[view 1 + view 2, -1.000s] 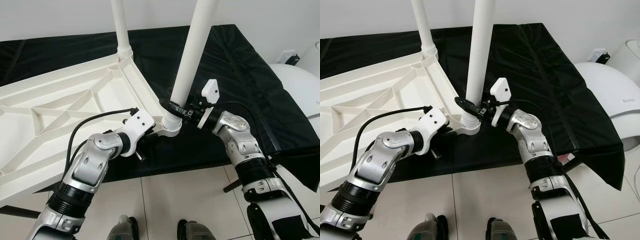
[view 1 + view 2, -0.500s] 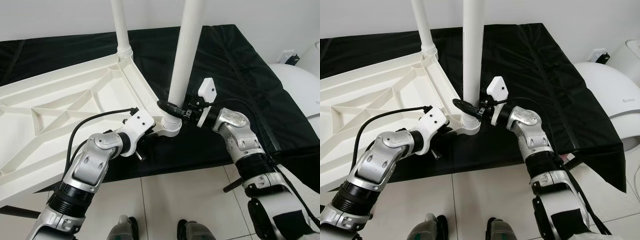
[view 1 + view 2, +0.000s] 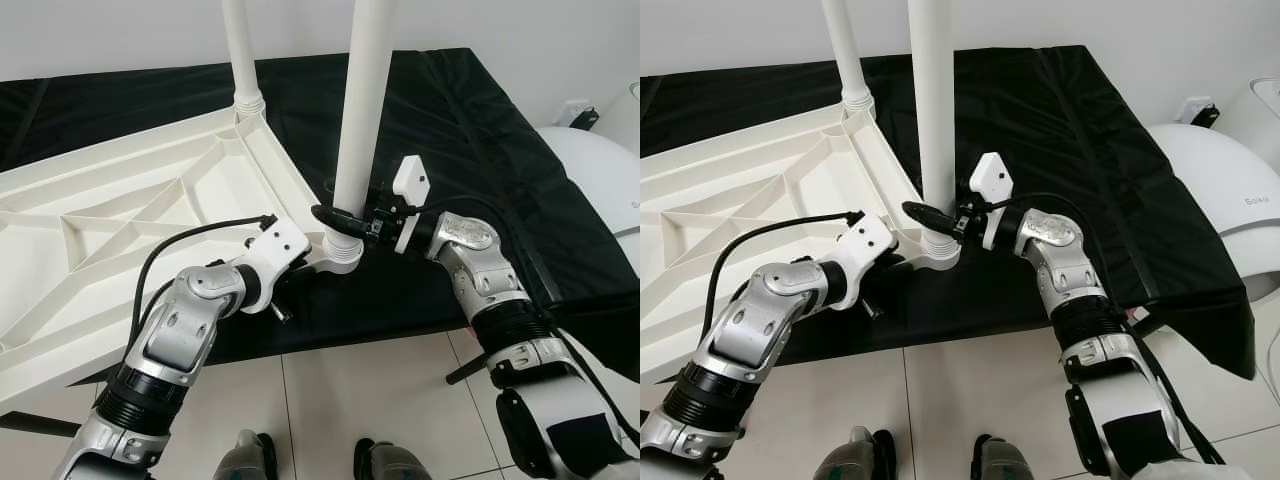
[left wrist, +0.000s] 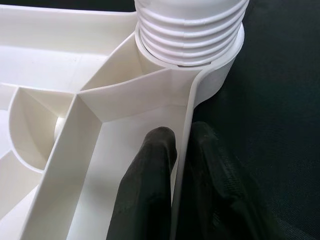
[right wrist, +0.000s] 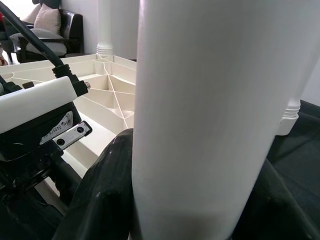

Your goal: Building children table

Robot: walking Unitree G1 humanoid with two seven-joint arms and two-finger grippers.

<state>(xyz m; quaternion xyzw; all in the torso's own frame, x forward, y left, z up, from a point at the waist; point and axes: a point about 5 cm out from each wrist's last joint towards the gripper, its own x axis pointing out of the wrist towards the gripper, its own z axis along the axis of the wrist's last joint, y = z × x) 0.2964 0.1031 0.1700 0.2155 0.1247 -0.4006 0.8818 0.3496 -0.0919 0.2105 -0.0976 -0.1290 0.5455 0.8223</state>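
The white tabletop (image 3: 120, 220) lies upside down at frame left on a black-draped worktop (image 3: 470, 130). The left claw (image 4: 182, 165) pinches its rim wall beside the corner socket (image 4: 220, 75). At frame centre, the right claw (image 3: 335, 218) pinches the upright leg (image 3: 362, 110) standing in that socket. A second leg (image 3: 240, 50) rises behind.
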